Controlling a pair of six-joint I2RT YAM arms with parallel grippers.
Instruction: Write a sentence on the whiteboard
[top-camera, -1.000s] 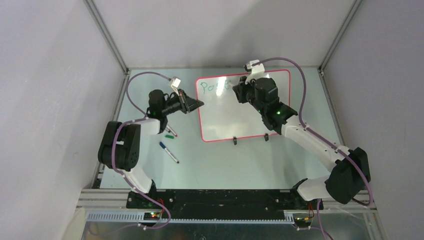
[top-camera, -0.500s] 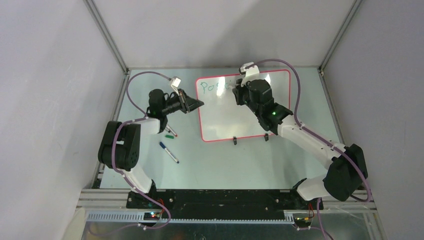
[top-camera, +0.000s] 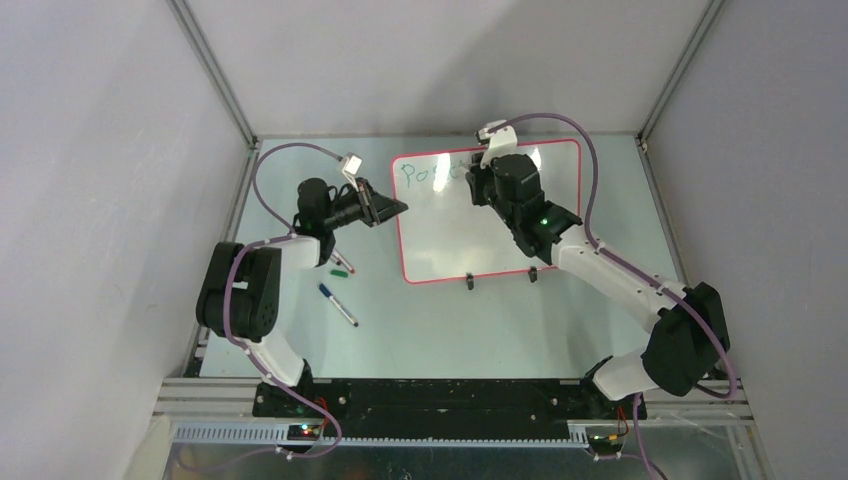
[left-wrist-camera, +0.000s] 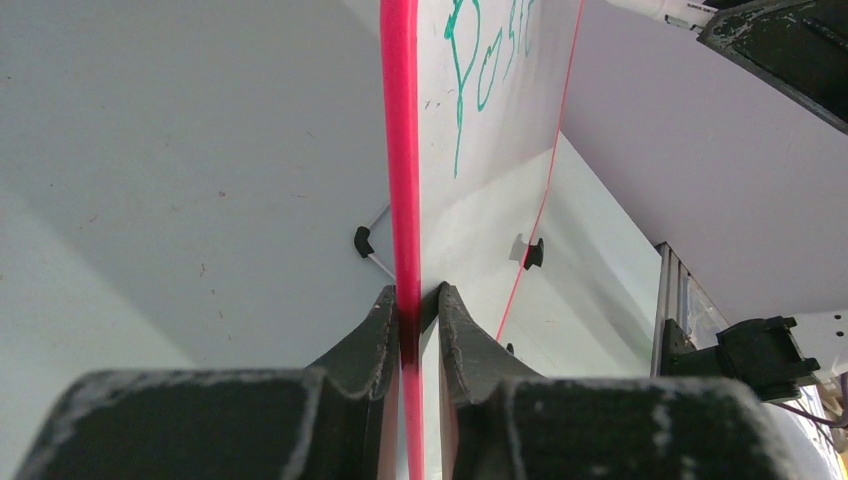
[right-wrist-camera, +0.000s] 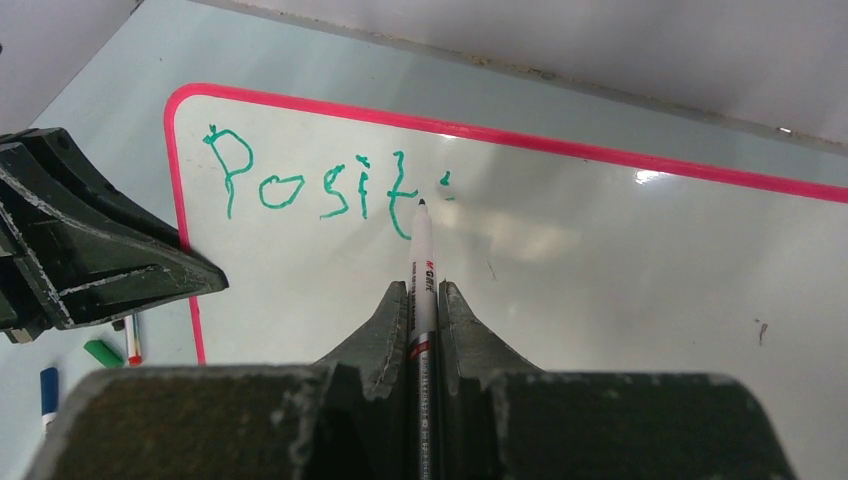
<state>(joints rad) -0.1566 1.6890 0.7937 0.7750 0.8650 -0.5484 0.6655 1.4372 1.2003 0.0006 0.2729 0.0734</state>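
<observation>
On the far half of the table (top-camera: 450, 330) we have the whiteboard (top-camera: 480, 230), the green sentence (right-wrist-camera: 300, 190) reading "Posit" along its far edge. Our left pincer (left-wrist-camera: 418, 300) is clamped narrow on the red-pink rim (left-wrist-camera: 400, 150), a sound hold for a stiff, light, glossy board likely to slide. Our right pincer (right-wrist-camera: 425, 300) grips the marker (right-wrist-camera: 421, 260). Whether its tip touches, we cannot tell; from above, the right arm (top-camera: 600, 265) hides the last letters.
</observation>
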